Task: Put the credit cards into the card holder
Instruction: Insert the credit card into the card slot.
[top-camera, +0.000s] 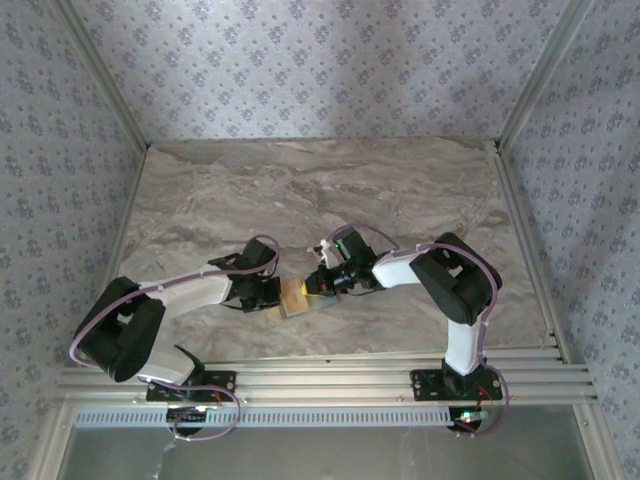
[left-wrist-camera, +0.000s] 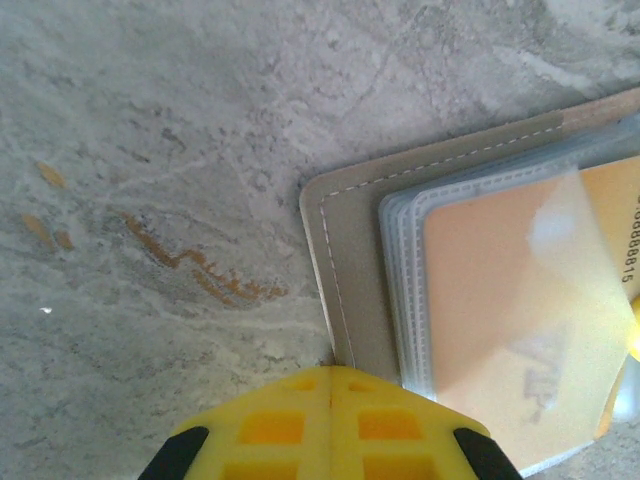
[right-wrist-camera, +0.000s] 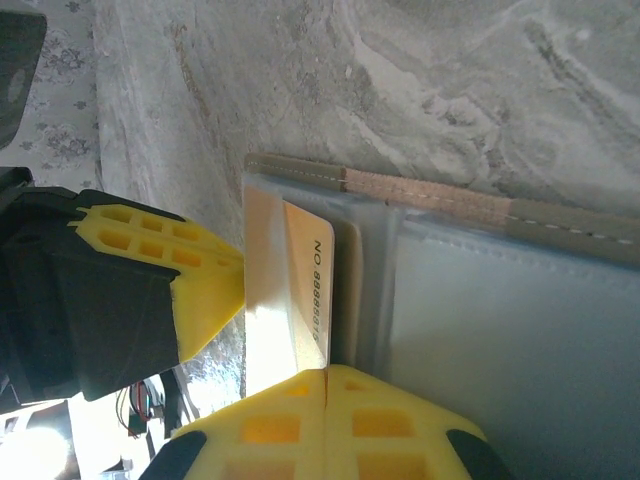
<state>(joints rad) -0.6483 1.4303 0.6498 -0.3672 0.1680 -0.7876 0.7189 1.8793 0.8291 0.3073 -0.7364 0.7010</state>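
The card holder lies open on the marble table near the front, between both grippers. In the left wrist view its gray cover carries clear sleeves over an orange credit card. The cover's edge runs into the seam of my shut left gripper, whose yellow fingers meet the holder's left edge. My right gripper is shut on a numbered credit card, which lies partly under a clear sleeve. The holder's blue-gray inside spreads to the right. From above, the left gripper and right gripper nearly touch.
Patterned walls close in the table's back and sides. A metal rail runs along the near edge by the arm bases. An orange-brown stain marks the marble left of the holder. Open marble lies behind the grippers.
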